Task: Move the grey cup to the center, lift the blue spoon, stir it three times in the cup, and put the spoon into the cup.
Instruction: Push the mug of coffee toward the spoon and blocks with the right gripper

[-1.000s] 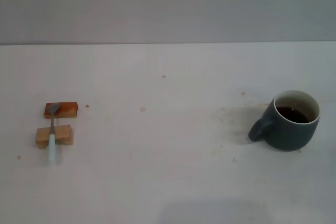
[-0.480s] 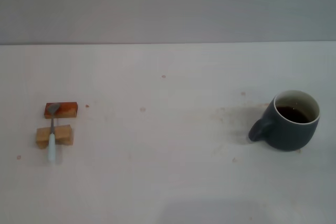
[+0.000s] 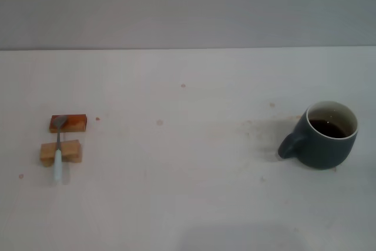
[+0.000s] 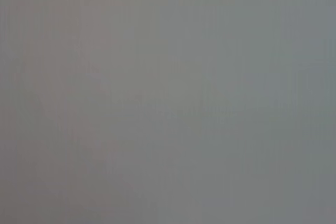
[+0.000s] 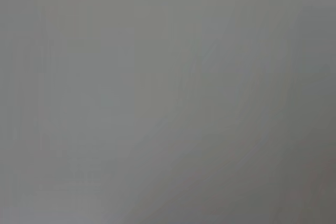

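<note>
No step has begun: neither gripper is in view, so whether they are open or closed cannot be told. Toward the table's left edge, the blue spoon lies across two wooden blocks, handle nearest, bowl pointing away. Near the right edge stands the grey cup, handle facing left; it likely needs moving to the center first.

One grey cup stands on the counter, with one loop handle and dark liquid inside. There is one blue spoon. Two wooden blocks lie under the spoon: one orange-brown block beneath its bowl and one tan block beneath its handle. That makes four loose things on the one counter. The two wrist views each show only a plain grey field.
</note>
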